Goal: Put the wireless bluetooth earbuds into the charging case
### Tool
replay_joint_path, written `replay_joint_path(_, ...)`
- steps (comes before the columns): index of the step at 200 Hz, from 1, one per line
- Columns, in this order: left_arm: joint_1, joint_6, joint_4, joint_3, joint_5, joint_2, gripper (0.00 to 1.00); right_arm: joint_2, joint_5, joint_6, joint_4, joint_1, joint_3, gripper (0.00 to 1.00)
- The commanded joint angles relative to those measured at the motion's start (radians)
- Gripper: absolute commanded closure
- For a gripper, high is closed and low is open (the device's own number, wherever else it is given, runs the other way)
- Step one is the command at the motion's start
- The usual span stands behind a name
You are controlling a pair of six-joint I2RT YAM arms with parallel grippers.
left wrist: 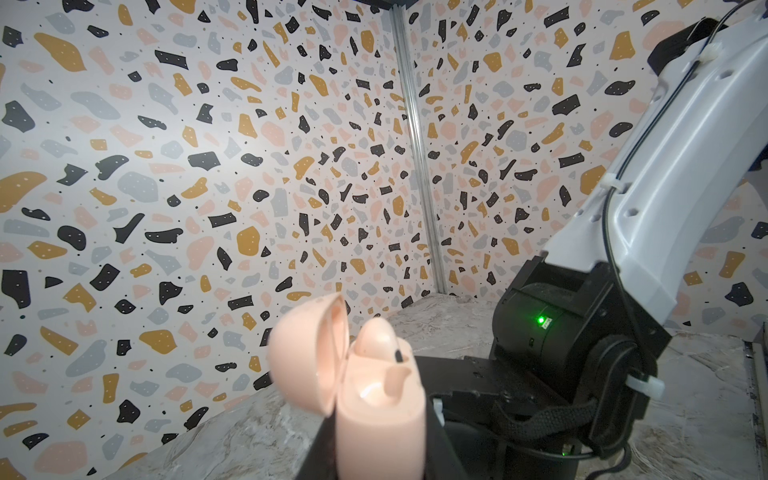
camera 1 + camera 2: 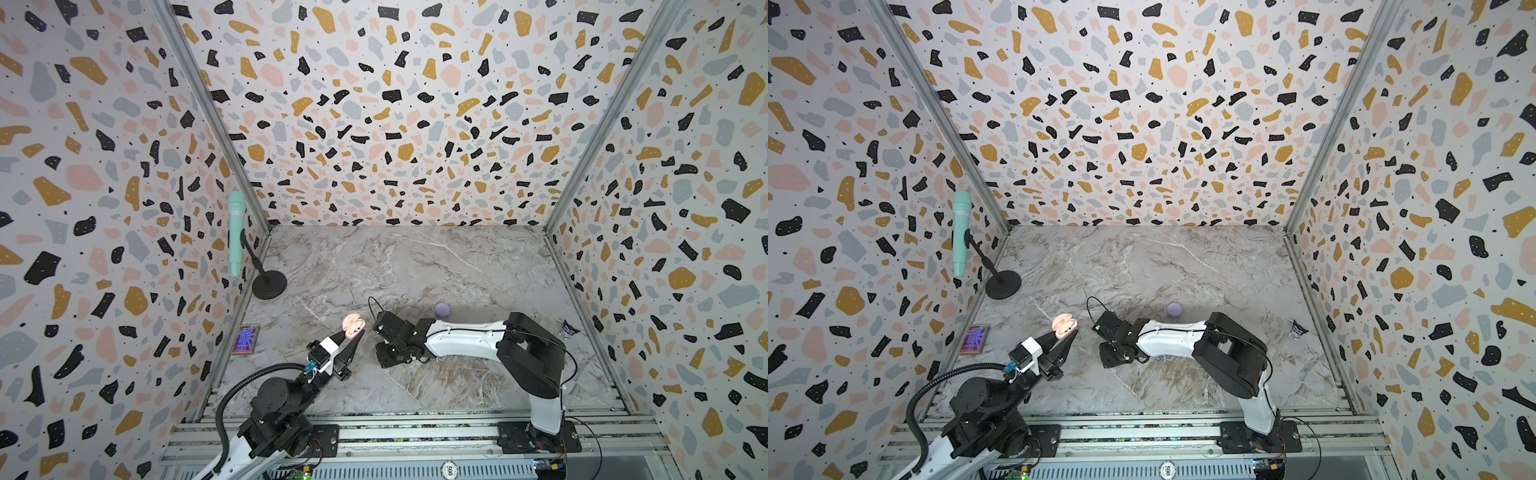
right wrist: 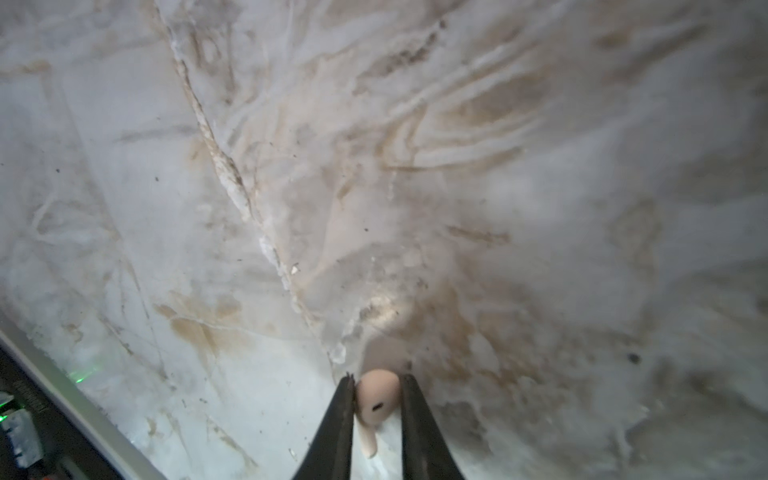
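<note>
The left gripper [image 2: 354, 331] is clamping the open pink charging case [image 2: 353, 324], one earbud [image 1: 374, 338] already seated, while the right gripper [image 3: 378, 378], just beside that case, is pinching the loose pink earbud [image 3: 374, 392] by its rounded head, so the bud is risking twisting or squirting free and missing the empty socket [image 1: 374, 390]

The right hand [image 3: 379, 377] is cut off by its wrist view's lower edge; in both top views its tips and the earbud [image 3: 376, 399] are hidden under the wrist. The base of the pink case [image 1: 376, 419] is likewise cropped.
</note>
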Motion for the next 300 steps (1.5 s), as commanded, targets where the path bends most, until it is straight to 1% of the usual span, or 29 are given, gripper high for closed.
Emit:
replay_joint_path(1,0.003,0.008,0.04,-0.003,-0.007,-0.007,1.0,-0.087,-0.08,0.033,0.063,-0.029,-0.061,0.79)
replay_joint_path(16,0.003,0.006,0.041,-0.003,-0.005,-0.005,1.0,-0.11,-0.078,0.04,0.07,-0.048,-0.098,0.79)
replay_joint_path(47,0.003,0.006,0.041,-0.003,-0.002,-0.005,1.0,-0.13,-0.001,0.035,0.018,-0.058,-0.113,0.79)
replay_joint_path(76,0.003,0.006,0.04,-0.002,-0.002,-0.005,1.0,-0.119,0.111,0.034,-0.069,-0.046,-0.081,0.79)
replay_joint_path(105,0.004,0.006,0.038,-0.001,-0.001,-0.006,1.0,-0.09,0.178,0.038,-0.137,-0.033,-0.049,0.79)
replay_joint_path(127,0.003,0.006,0.04,-0.003,0.0,-0.005,1.0,-0.067,0.265,0.048,-0.202,-0.009,-0.013,0.79)
replay_joint_path(177,0.003,0.006,0.04,-0.002,0.001,-0.005,1.0,-0.028,0.39,0.06,-0.3,0.033,0.055,0.79)
replay_joint_path(219,0.002,0.007,0.039,-0.002,-0.001,-0.006,1.0,-0.001,0.441,0.063,-0.357,0.051,0.097,0.79)
replay_joint_path(249,0.002,0.007,0.038,-0.002,0.001,-0.006,1.0,0.036,0.532,0.077,-0.441,0.078,0.151,0.79)
replay_joint_path(300,0.003,0.007,0.037,-0.002,0.001,-0.006,1.0,0.097,0.564,0.079,-0.498,0.099,0.2,0.78)
